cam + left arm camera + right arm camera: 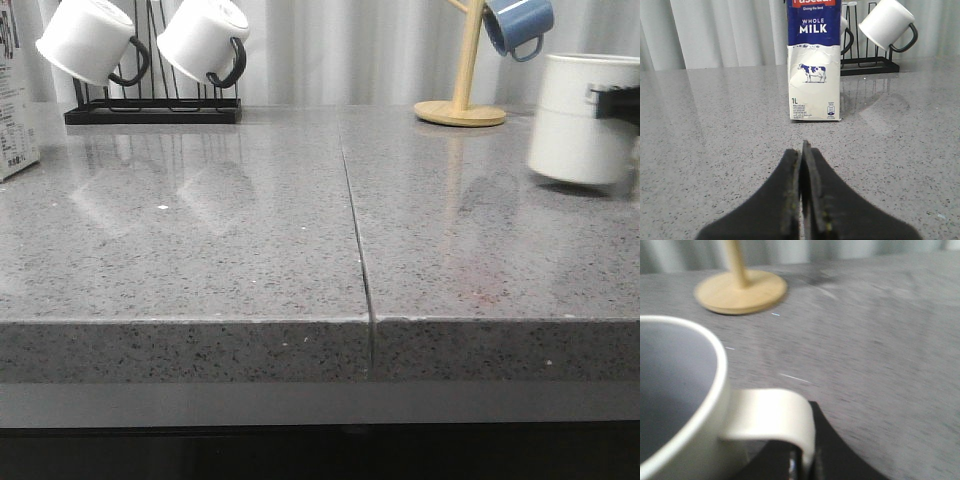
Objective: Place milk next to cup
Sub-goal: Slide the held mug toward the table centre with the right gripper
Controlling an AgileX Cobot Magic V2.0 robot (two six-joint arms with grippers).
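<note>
Currently, a tall white milk carton with a dark blue top band (815,65) is seen standing upright on the grey speckled stone table (250,230), at nine o'clock in the front view. The left gripper's black fingers (790,195) are pressed together, empty, well short of the carton. At three o'clock, a cream-white ceramic mug (580,118) is blurred; its cream handle (775,417) is clamped by the right gripper (802,462).
</note>
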